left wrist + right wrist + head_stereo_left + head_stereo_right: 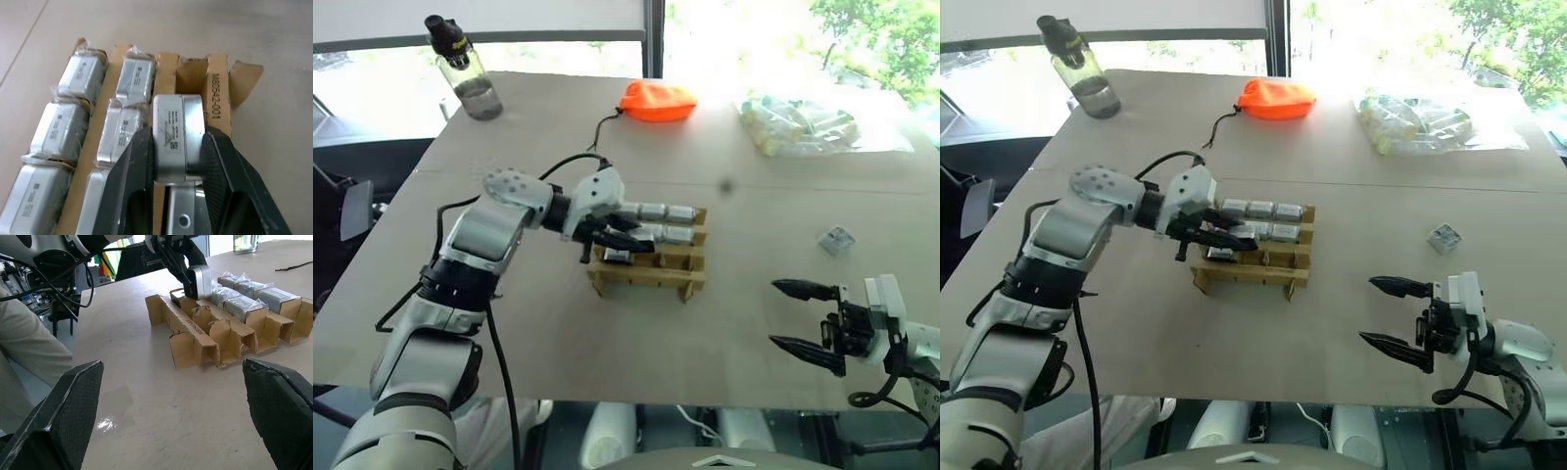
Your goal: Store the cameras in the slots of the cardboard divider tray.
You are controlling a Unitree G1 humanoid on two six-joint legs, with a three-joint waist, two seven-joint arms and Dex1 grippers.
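Cardboard tray [646,277] sat mid-table with two rows already filled, so the left gripper [171,161], clamped on a camera [177,137], hung over the open front row, probably to slot it in. Right gripper [808,321] waited spread wide and empty, with one loose camera [837,241] lying on the table well beyond it.

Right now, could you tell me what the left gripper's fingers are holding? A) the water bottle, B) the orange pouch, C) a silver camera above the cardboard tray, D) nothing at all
C: the left gripper has its fingers shut on a silver camera just above the cardboard divider tray, beside slots already filled with cameras.
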